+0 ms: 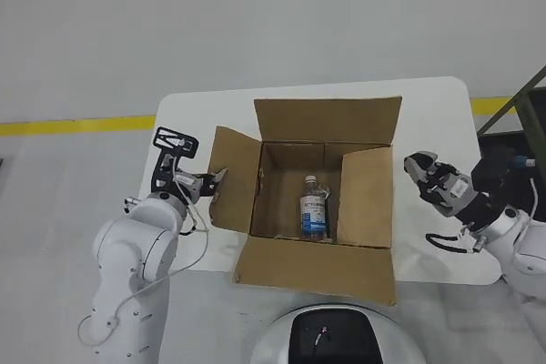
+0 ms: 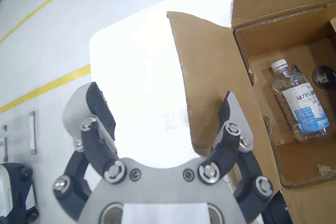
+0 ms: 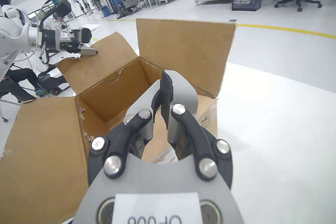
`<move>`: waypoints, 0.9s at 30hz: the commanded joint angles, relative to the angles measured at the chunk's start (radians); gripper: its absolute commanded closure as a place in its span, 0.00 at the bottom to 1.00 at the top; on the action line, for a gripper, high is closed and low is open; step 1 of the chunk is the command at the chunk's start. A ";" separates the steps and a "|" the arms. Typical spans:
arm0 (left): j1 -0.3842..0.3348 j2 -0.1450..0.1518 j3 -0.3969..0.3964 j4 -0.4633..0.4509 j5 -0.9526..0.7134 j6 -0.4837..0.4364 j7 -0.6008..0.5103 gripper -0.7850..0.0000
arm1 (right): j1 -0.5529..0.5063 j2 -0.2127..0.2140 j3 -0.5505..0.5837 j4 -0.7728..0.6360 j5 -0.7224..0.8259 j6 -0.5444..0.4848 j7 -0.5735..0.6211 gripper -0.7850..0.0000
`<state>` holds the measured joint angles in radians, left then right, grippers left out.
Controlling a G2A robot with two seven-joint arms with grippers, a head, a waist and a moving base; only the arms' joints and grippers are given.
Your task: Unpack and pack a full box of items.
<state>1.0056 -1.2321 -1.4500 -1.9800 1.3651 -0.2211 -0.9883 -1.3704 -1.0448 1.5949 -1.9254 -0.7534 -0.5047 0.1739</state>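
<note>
An open cardboard box stands in the middle of the white table with all of its flaps but the right one folded out. Inside lies a clear bottle with a white cap and a blue-and-white label, also seen as the bottle with a small dark round thing beside it. My left gripper is open at the box's left flap, whose torn lower corner sits just inside one finger. My right gripper is shut on nothing, hovering just outside the box's right side.
Bare table lies left of the box and to its right. A dark metal frame stands past the table's right end. A yellow line runs across the floor behind.
</note>
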 commanded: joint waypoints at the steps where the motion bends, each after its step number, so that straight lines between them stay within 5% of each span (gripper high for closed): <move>1: 0.009 0.001 -0.003 -0.002 -0.003 -0.001 0.004 0.00 | 0.056 0.000 -0.011 0.021 0.006 0.008 0.020 1.00; 15: 0.061 0.009 -0.019 -0.039 -0.040 0.004 0.024 0.00 | 0.504 -0.046 -0.329 0.379 -0.099 0.090 0.107 1.00; 27: 0.069 0.015 -0.026 -0.040 -0.057 -0.001 0.029 0.00 | 0.624 -0.084 -0.448 0.573 -0.100 0.196 0.137 1.00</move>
<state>1.0751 -1.2174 -1.4757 -2.0208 1.3084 -0.2223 -0.9592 -0.7498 -1.1280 1.1503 -1.3585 -0.8561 -0.3096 0.3059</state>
